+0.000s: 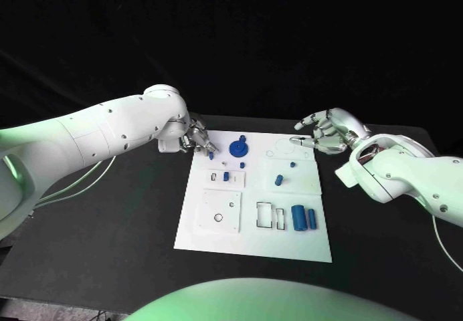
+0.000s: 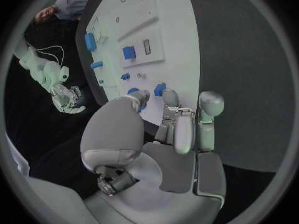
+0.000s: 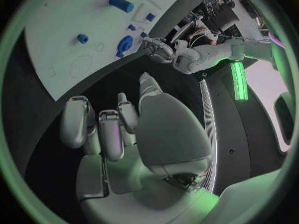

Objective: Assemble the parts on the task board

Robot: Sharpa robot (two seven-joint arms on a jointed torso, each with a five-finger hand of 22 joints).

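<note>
The task board lies in the middle of the black table, its long axis running away from me toward the table's far edge, and it looks only partly filled, so I judge the assembly somewhere in its early or middle stretch. At its far left corner my left hand hangs just over the edge, fingers curled loosely, and in my left wrist view the fingertips seem to hold nothing; a small blue piece sits right beside them, but whether I touch it I cannot tell. Just right of that, the blue gear-shaped part rests near the far end. Nearer me a small blue block stands in the left slot panel, and below it the square panel with the round hole is unfilled. Moving right, a short blue peg stands upright on the plate. The rectangular cut-outs beside it stand empty. The big blue cylinder and the slimmer one lie side by side, both pointing along the board's length, apparently not yet placed. At the far right corner my right hand hovers above the board's edge, fingers apart and lightly bent, gripping nothing. Most sockets, I think, await their parts.
</note>
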